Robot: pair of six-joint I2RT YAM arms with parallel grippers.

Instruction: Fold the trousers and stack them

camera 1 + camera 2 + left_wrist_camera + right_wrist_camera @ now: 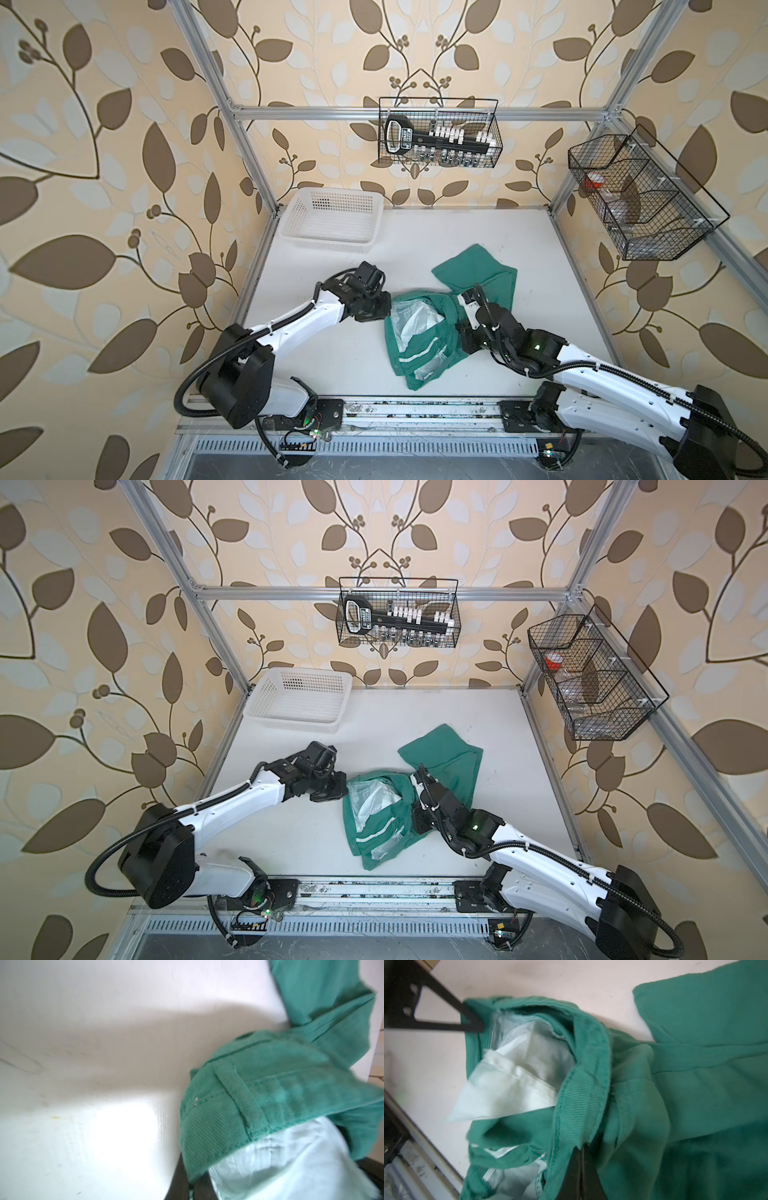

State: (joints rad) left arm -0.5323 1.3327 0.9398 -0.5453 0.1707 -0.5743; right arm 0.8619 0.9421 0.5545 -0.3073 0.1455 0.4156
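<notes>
The teal-green trousers (419,345) lie crumpled in the middle of the white table in both top views, with whitish pocket lining (409,318) showing at the waist and the legs (449,754) trailing toward the back. My left gripper (385,306) is at the left edge of the waist. In the left wrist view it (192,1183) is shut on the ribbed waistband (218,1115). My right gripper (456,320) is at the right side of the waist, over the cloth. The right wrist view shows it (581,1148) shut on a waistband fold (583,1095), with the left gripper (473,1022) pinching the far edge.
A white perforated basket (332,220) stands at the table's back left corner. Black wire baskets hang on the back rail (440,133) and the right rail (640,199). Aluminium frame posts border the table, and the arm bases sit on the front rail (415,411).
</notes>
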